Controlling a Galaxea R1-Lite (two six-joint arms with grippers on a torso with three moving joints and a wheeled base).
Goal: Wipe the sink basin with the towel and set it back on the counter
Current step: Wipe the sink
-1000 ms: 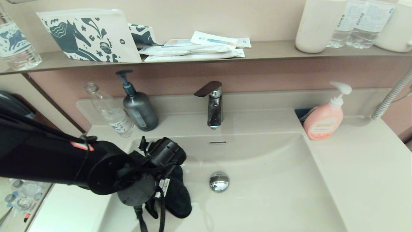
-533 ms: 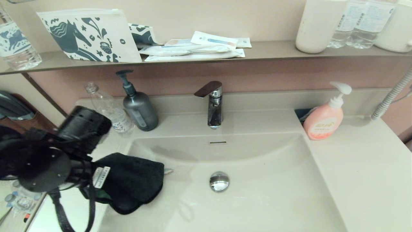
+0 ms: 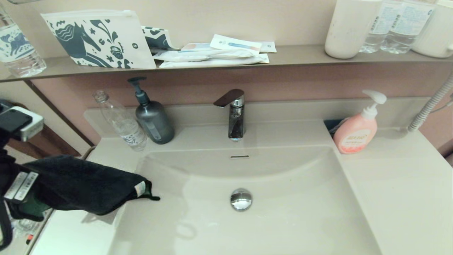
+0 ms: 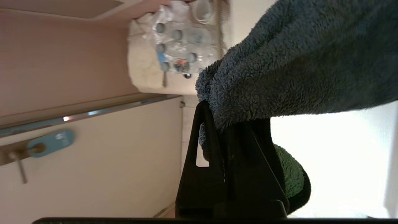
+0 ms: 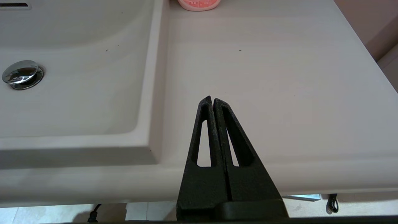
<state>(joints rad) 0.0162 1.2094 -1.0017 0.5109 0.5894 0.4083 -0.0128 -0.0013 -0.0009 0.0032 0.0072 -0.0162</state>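
Jaws of my left gripper (image 4: 224, 124) are pinching the towel (image 3: 81, 184), hanging lengthwise toward the sink basin (image 3: 283, 219) above the counter (image 3: 74, 235), while the right wrist view alone is showing my right gripper (image 5: 213, 100) pressed together.

Soft, even indoor light falls on your sink basin (image 3: 283, 212), its chrome drain plug (image 3: 241, 199) throwing small glints. The towel (image 3: 81, 184) drops a faint shadow onto the worktop (image 3: 81, 230). In your left wrist view, the worktop (image 4: 329, 155) glares out to white. Shelf (image 3: 300, 56) lines bow at the head view's edges.
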